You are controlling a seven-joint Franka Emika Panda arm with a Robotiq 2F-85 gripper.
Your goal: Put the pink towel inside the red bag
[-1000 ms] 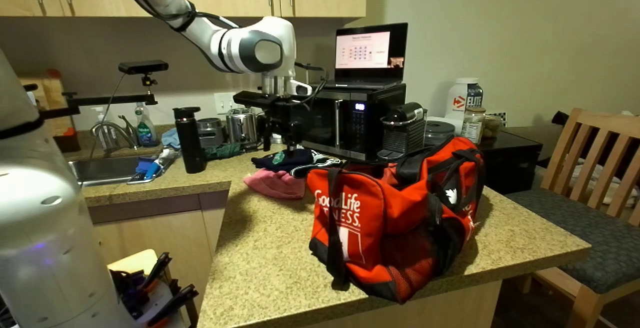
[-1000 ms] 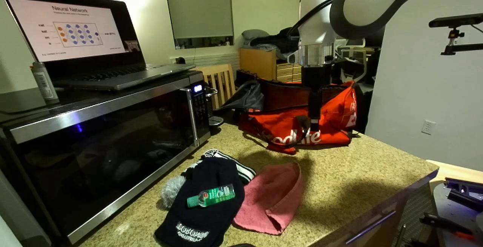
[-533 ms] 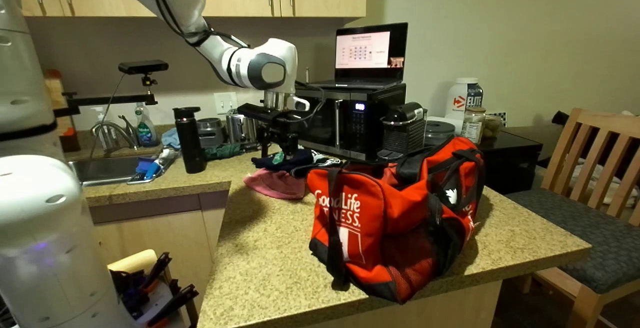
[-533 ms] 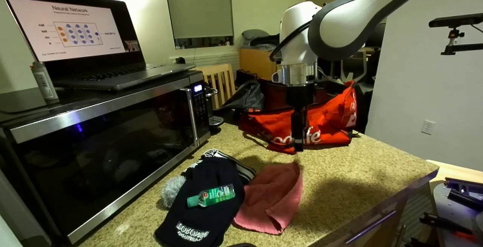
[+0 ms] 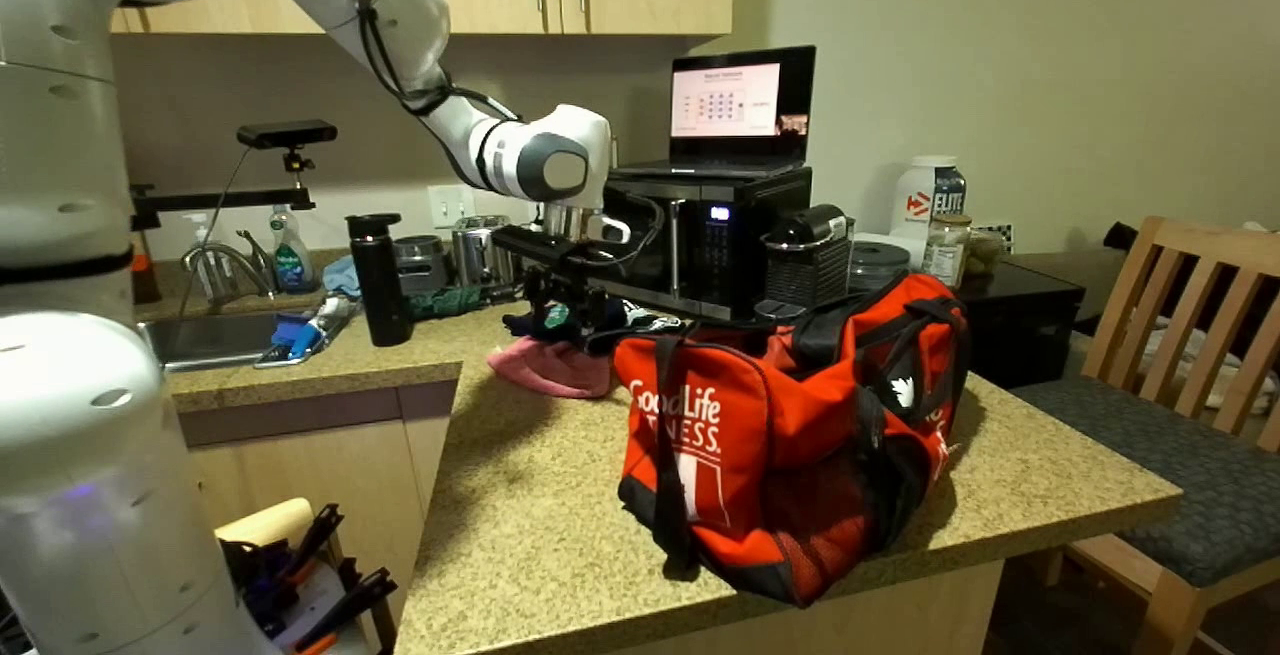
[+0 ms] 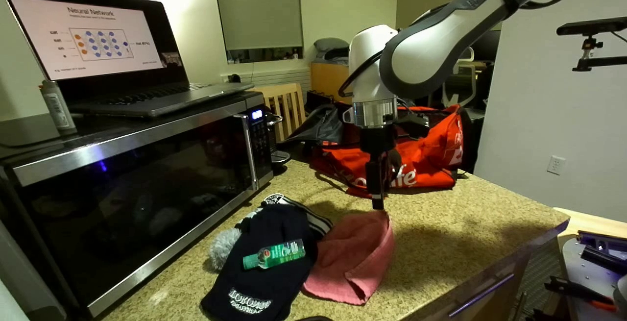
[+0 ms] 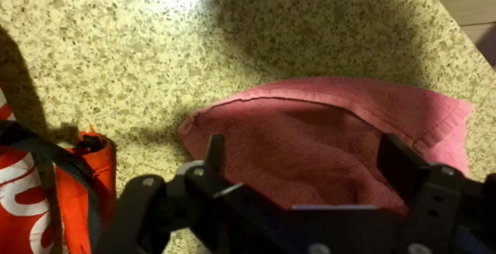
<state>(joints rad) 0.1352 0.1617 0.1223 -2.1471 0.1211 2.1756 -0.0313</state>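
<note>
Likely the pre-grasp step; next move should lower, pinch, lift. Hard, speckled tan countertop (image 5: 530,525). Slack red-and-black fabric duffel bag (image 6: 416,152) gapes on top. Soft, loosely folded pink terry-like towel (image 7: 321,137) lies outside it, at the bag's 3 o'clock in wrist view; stitched edge curves across its 12 o'clock side. Black two-finger gripper (image 7: 302,145) spread over it, grasping nothing; contact unclear.

in an exterior view, the towel (image 6: 350,262) lay on the counter (image 6: 465,242), right of the garment (image 6: 267,228) and in front of the bag (image 6: 428,152); a bottle (image 6: 281,254) lay on the garment, and the laptop (image 6: 117,41) stood on the microwave (image 6: 147,184).
</note>
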